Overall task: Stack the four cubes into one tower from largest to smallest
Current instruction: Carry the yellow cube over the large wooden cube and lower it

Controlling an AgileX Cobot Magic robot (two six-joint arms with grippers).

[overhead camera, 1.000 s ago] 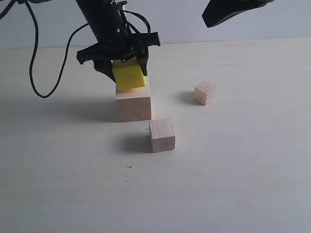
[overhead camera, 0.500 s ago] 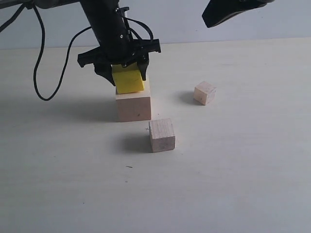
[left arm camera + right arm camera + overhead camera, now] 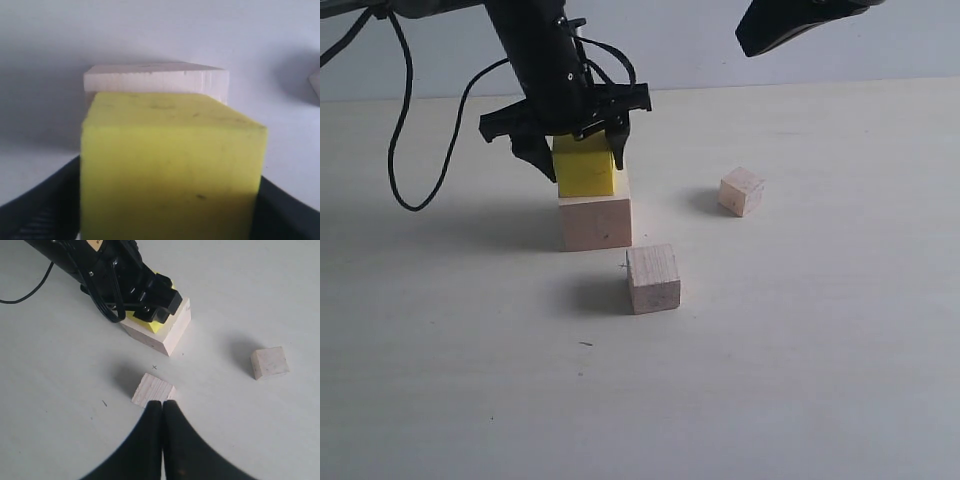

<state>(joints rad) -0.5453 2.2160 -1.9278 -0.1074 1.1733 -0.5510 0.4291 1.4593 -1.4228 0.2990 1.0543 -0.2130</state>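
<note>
The bright yellow cube (image 3: 584, 167) rests flat on the largest pale wood cube (image 3: 595, 222). My left gripper (image 3: 578, 160) is opening around it, one black finger on each side. In the left wrist view the yellow cube (image 3: 170, 170) fills the space between the jaws, with the big wood cube (image 3: 155, 79) behind it. The medium wood cube (image 3: 653, 279) lies on the table in front of the pair. The tiny wood cube (image 3: 741, 191) lies off to the right. My right gripper (image 3: 162, 404) is shut and empty, raised high at the top right.
A black cable (image 3: 395, 150) hangs from the left arm and loops down over the table's left side. The right arm (image 3: 790, 20) hangs high at the top right. The pale table (image 3: 770, 380) runs wide to the front and right.
The yellow cube was tilted in the left gripper a second ago. It has come down and levelled, and now lies flat on the big wood cube. The other cubes and right arm stayed still.
</note>
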